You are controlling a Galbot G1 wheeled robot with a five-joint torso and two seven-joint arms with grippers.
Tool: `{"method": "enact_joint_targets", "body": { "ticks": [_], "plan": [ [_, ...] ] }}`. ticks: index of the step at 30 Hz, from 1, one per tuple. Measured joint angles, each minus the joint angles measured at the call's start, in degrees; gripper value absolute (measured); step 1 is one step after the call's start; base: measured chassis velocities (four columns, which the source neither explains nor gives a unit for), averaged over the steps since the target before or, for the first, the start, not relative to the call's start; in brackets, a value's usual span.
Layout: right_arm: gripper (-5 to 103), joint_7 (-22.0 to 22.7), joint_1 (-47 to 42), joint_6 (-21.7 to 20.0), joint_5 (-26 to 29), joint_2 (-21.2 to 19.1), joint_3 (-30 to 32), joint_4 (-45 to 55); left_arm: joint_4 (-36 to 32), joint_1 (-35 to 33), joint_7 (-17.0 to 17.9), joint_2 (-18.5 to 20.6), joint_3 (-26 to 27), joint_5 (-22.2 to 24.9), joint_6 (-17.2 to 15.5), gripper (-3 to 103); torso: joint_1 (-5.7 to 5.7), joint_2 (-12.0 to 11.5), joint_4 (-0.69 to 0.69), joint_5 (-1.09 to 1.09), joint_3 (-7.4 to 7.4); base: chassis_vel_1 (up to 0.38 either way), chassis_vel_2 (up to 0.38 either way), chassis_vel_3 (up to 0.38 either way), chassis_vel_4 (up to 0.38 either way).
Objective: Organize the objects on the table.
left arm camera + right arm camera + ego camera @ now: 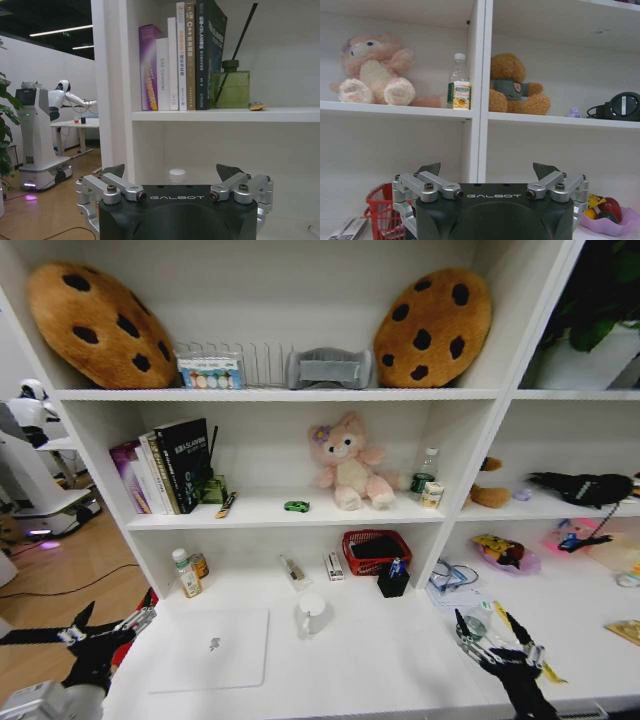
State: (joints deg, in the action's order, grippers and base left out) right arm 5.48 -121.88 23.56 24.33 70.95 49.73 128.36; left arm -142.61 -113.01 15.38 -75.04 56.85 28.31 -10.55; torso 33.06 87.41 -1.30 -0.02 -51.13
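On the white table [380, 665] a shut silver laptop [210, 648] lies at the front left, with a white mug [312, 615] just to its right. Two small bottles [186, 573] stand at the back left. A tiny green toy car [296, 506] and a pen [227, 504] rest on the shelf above. My left gripper [115, 618] [172, 172] hovers open and empty off the table's left end, facing a bottle cap [177, 175]. My right gripper [487, 625] [490, 170] is open and empty over the front right, above a yellow ruler [551, 674].
A red basket [375, 550] and a black pen holder [393, 581] stand at the back of the table. Books [165, 468], a pink plush [348, 462] and a bottle [460, 82] fill the shelf above. Shelf uprights divide the bays. Another robot [42, 130] stands far left.
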Motion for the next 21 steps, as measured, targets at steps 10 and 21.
{"method": "enact_joint_targets", "body": {
  "ticks": [10, 21],
  "plan": [
    [100, 0.1, 2.4, -1.6, -4.7, -0.7, -4.5, -0.8, 0.0, 0.0, 0.0, 0.0, 0.0, 0.0, 0.0, 100, -0.01, 0.0, 0.03, 0.08, 0.0, -0.214, -0.239, 0.22, 0.22],
    [100, 0.6, 7.8, -9.9, -2.2, -5.8, -8.8, -3.9, 0.0, 0.0, 0.0, 0.0, 0.0, 0.0, 0.0, 100, 0.0, 0.0, 0.01, 0.0, 0.0, -0.011, -0.009, 0.019, -0.014]
  ]
}}
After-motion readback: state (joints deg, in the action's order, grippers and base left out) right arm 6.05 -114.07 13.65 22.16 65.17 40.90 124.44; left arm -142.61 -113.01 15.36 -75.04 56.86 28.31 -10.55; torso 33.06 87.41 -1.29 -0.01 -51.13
